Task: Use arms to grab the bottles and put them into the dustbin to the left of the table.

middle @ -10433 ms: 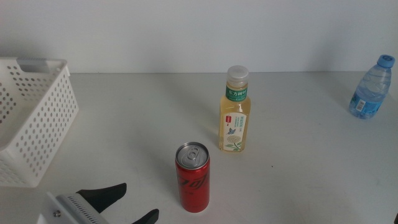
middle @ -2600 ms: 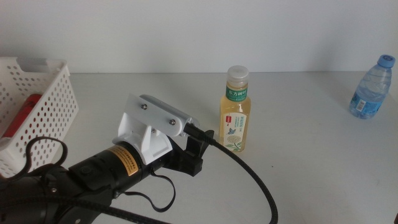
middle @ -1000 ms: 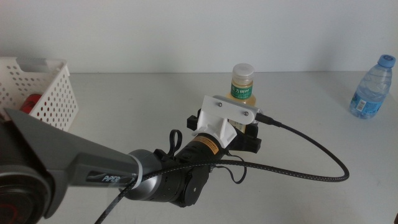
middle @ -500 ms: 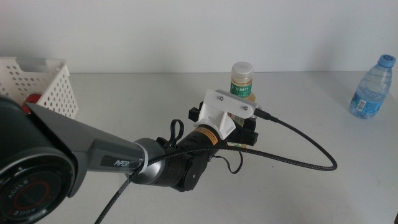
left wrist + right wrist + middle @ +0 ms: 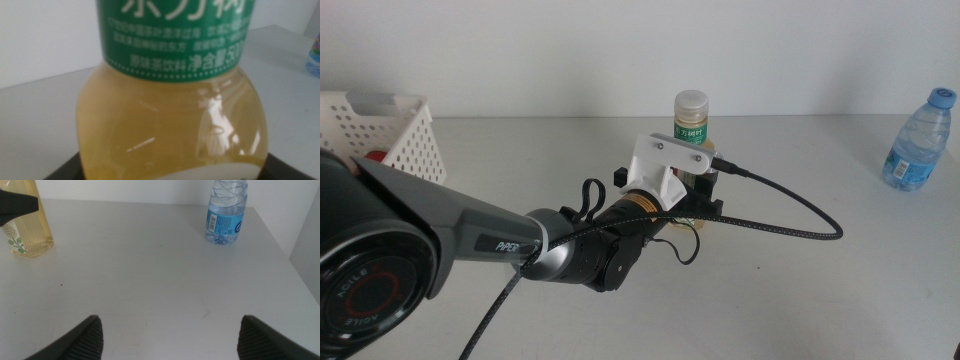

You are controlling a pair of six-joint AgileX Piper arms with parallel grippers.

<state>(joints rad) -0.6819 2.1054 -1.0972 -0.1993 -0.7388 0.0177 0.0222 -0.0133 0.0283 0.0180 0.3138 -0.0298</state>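
My left gripper reaches in from the left and is shut on the yellow tea bottle with the green label and white cap, mid-table. In the left wrist view the bottle fills the picture between the dark jaws. The right wrist view shows its base at the table surface. The red can lies inside the white dustbin at the far left. The clear-blue water bottle stands at the far right and also shows in the right wrist view. My right gripper is open, empty, low over the table.
A thick black cable loops from the left wrist over the table right of the tea bottle. A white wall runs along the table's far edge.
My left gripper reached the tea bottle and closed around it. In the last half second the bottle has shifted left with the gripper. The red can, earlier standing on the table, lies in the dustbin.
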